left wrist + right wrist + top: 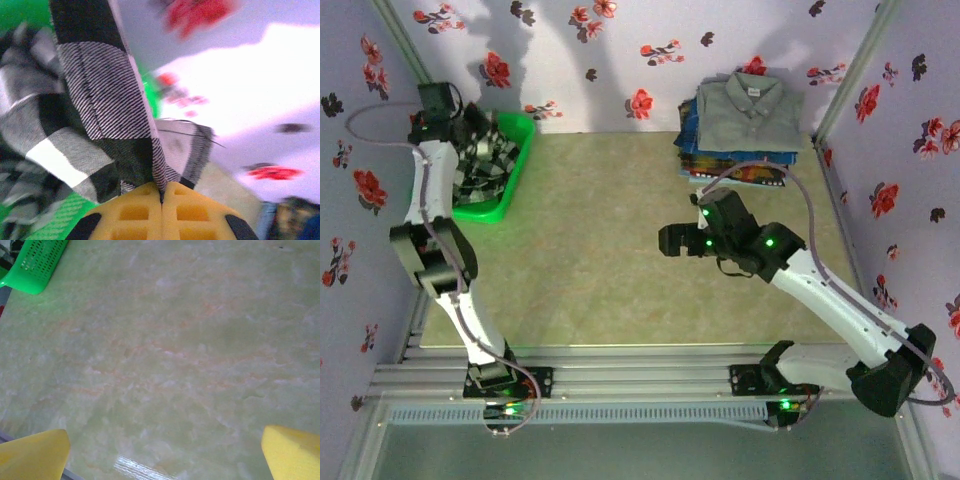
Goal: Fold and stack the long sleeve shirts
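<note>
Since L end effector (161, 196) is pinched shut on checked shirt (100, 100) at green basket (518, 165), upper left of frame, I flag risk: thin grip may slip, or cloth may drag basket on lift. R end effector (165, 452) wide open, empty.

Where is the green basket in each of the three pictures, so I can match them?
Top external: green basket at upper left, holding the checked shirt.
Left wrist: its wall at lower left, under that shirt.
Right wrist: its corner at top left.
Shared landmark: the pale marbled table under it.
</note>
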Action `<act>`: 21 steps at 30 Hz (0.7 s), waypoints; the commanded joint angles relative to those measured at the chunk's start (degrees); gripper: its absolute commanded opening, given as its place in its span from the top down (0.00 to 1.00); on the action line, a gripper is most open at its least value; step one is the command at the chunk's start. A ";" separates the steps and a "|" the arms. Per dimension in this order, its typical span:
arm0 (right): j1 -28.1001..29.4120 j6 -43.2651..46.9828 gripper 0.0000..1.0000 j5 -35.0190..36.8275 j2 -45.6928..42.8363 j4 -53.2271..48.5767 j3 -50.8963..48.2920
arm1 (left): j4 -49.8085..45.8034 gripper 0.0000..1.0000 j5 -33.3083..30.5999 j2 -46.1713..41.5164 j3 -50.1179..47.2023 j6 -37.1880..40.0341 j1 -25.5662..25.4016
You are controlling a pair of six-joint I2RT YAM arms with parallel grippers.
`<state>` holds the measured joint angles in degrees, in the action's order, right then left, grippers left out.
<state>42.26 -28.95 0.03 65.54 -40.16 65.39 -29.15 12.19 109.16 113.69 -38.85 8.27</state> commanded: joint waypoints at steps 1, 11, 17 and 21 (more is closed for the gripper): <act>-0.21 1.18 0.01 1.72 -0.85 2.44 -1.75 | 9.33 1.00 2.63 -7.79 5.64 1.42 -2.05; -4.49 0.52 0.01 1.40 -1.28 5.14 -4.37 | 11.98 1.00 9.59 -0.85 42.04 6.92 -24.04; -9.14 -2.33 0.01 0.92 -4.46 7.53 -7.13 | 26.70 0.98 11.25 5.51 41.58 3.15 -42.14; -13.79 -6.13 0.01 2.05 -8.19 7.36 -10.41 | 28.22 0.45 11.55 11.77 37.33 1.02 -49.39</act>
<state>30.81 -31.42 0.38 60.10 -33.76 57.10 -5.54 21.63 115.83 154.61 -34.70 -37.26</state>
